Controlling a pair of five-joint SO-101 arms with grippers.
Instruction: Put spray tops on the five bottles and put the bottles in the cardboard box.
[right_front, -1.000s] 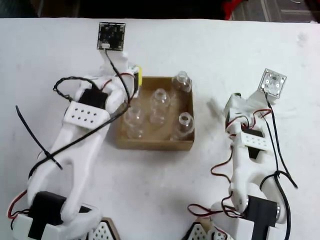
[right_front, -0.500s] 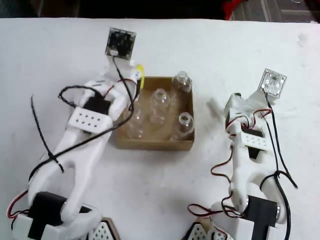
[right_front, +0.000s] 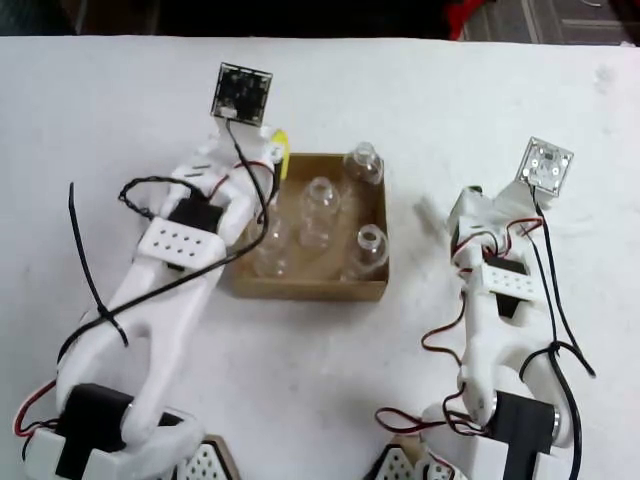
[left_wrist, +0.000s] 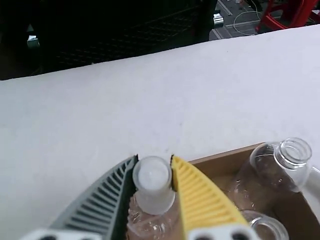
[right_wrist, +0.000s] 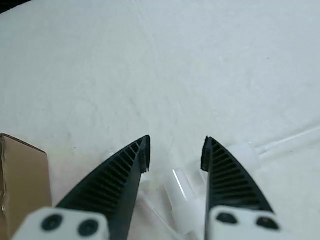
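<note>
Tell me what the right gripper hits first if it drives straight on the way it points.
Probably the white spray top lying between the right gripper's open fingers, then the table; depth is unclear.

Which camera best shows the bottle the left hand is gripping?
Left wrist view: the bottle is clamped at its neck in the left hand. In the high view the arm hides it; the right wrist view faces elsewhere.

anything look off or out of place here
Yes. The bottles standing in the cardboard box have bare, open necks with no spray tops on. A spray top lies loose on the table under the open right gripper. The left gripper grips one more bottle by the box's edge.
</note>
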